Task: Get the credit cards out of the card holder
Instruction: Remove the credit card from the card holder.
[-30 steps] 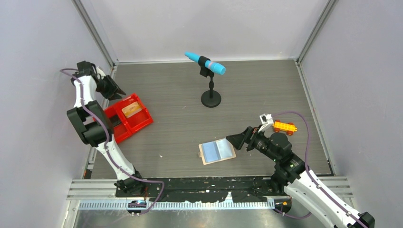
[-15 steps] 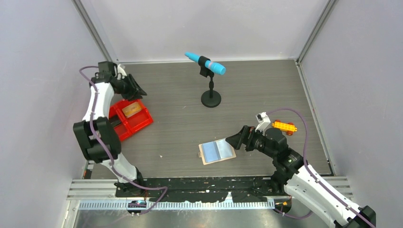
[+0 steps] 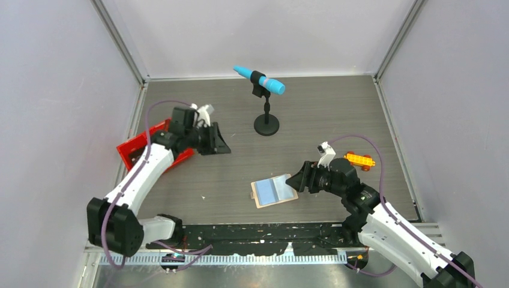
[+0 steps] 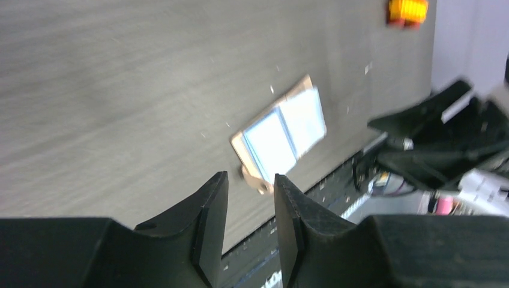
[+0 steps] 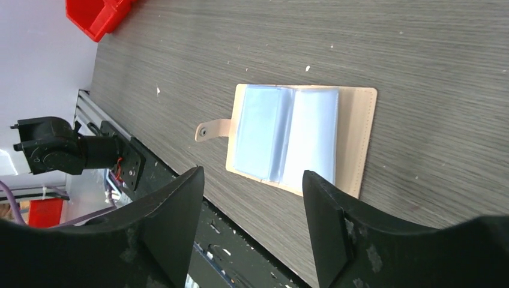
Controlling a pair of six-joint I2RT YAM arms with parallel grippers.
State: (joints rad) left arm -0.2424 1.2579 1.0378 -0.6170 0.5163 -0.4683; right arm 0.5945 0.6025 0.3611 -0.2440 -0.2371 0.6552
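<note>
The card holder [image 3: 274, 191] lies spread open and flat on the counter [image 3: 336, 114], close to its near edge and a little right of the middle, with its clear sleeves [image 5: 285, 135] facing up and the small tab [image 5: 211, 129] pointing toward the left edge. My right gripper [image 3: 294, 180] sits just beside the holder's right side, low, with its jaws well apart and nothing between them. My left gripper [image 3: 223, 146] hangs over the left half of the counter, by the red tray [image 3: 129, 150], with its jaws only a narrow gap apart and nothing held. I can't make out a card in the sleeves from here; the plastic glares blue-grey. I judge the step in hand is getting at a card still inside. To do it well I'd bring the left gripper down to pin the holder's tab side so it can't slide, then work one right finger into a sleeve mouth at a shallow angle and pinch only the card edge, not the plastic.
</note>
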